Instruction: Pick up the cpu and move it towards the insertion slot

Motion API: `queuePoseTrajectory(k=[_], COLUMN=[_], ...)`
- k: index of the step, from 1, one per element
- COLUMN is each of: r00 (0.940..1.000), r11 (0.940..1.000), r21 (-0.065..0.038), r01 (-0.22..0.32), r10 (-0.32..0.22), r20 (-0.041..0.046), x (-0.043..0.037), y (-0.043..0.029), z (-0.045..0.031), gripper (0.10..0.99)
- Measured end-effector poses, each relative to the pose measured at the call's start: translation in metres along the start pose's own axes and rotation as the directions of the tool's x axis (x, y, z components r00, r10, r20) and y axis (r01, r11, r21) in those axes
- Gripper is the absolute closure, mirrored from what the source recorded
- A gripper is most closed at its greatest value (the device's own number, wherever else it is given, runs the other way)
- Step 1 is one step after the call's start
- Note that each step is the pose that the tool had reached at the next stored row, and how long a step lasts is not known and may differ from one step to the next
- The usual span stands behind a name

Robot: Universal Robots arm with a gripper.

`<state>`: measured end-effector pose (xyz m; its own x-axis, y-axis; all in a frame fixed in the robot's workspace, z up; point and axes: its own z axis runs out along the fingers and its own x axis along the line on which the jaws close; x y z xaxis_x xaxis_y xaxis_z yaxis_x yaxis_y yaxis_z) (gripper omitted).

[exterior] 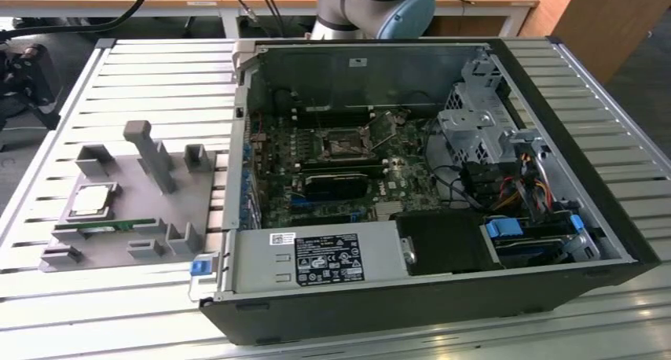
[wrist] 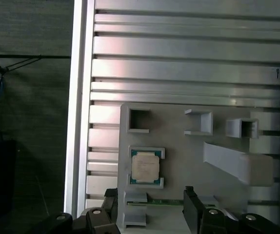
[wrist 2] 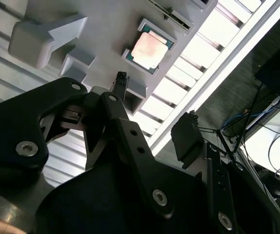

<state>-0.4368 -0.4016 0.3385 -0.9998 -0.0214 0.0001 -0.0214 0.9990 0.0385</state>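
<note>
Observed gripper [wrist: 150, 197] aimed down over grey fixture [exterior: 137, 203], fingers spread wide, gripping nothing; found cpu [exterior: 93, 200] seated flat in fixture pocket at the exterior view's left, metal lid up, square, edges aligned with pocket; located insertion slot [exterior: 343, 145] inside open computer case [exterior: 419, 305], well apart.

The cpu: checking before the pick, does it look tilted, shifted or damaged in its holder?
Nothing stands out. The cpu lies flat and square between the brackets of the gray holder, with no visible damage.
</note>
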Motion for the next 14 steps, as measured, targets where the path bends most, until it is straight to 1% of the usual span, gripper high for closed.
queuePoseTrajectory(k=[14], r00=[1.0], r11=[1.0], r21=[0.0], r01=[0.0], r10=[0.0], r20=[-0.0001], x=[0.0002], y=[-0.0014], z=[0.0062], gripper=[0.439])
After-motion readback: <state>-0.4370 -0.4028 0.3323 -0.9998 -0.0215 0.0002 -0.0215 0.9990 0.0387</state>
